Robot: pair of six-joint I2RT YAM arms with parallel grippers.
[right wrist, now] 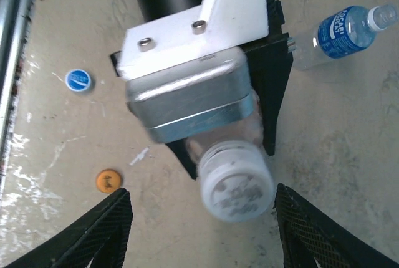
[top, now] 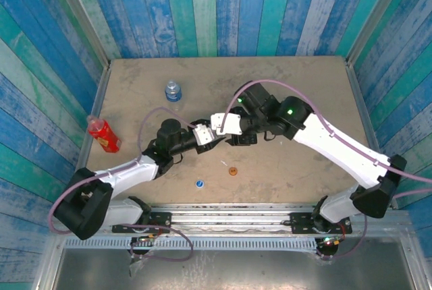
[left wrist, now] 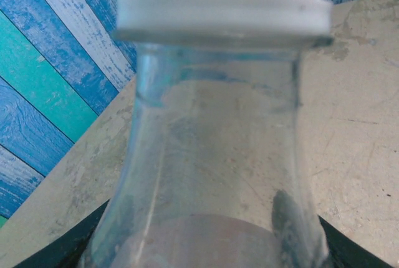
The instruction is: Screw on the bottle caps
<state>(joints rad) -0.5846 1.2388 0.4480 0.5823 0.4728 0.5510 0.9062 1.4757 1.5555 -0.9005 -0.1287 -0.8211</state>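
while the left gripper (top: 204, 136) pinches the clear bottle (left wrist: 212, 156) above the middle of the counter (top: 304, 88), the right gripper (right wrist: 201, 188) faces the bottle's mouth end with its fingers (right wrist: 93, 230) spread wide. seen from the right wrist, the white cap (right wrist: 237, 181) sits on the neck of the clear bottle, between those two dark fingers, with a gap on each side so that neither one touches it. the left wrist view looks along the bottle's clear shoulder to a white ring at the neck, with the dark gripper fingers at both lower corners. the blue cap (top: 200, 183) and the orange cap (top: 233, 170) lie loose on the counter nearer the arm bases, apart from each other, and a thin white scrap (top: 224, 163) lies just beside the orange cap. the blue-label bottle (top: 173, 91) is farther back on the counter with no cap on its mouth. the red bottle (top: 103, 133) is at the left edge, close to the wall.
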